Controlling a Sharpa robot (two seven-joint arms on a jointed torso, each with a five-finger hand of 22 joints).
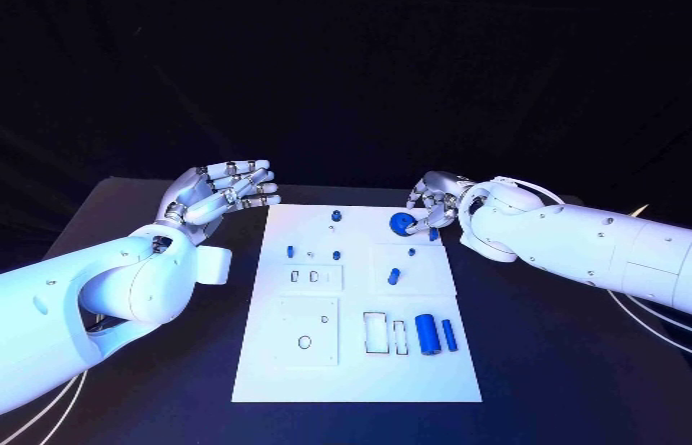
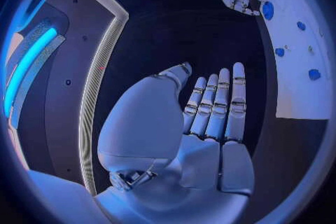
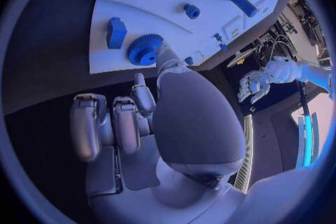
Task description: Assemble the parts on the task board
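While the left hand [image 1: 219, 193] hovers empty, fingers spread, left of the task board [image 1: 361, 365], the right hand [image 1: 437, 202] reaches for a blue gear [image 1: 402, 223] at the board's upper right.

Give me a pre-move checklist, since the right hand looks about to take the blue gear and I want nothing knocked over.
1. Right hand at the round blue toothed gear: ok, its fingers reach the gear's edge.
2. Gear actually held: cannot tell; contact shows, a firm pinch does not.
3. Gear lying flat on the white task board: ok.
4. Left hand out of the way: ok, open and empty beside the board's far left corner.
5. Neighbouring parts apart from the fingers: ok; the small blue block lies close beside the gear, untouched.
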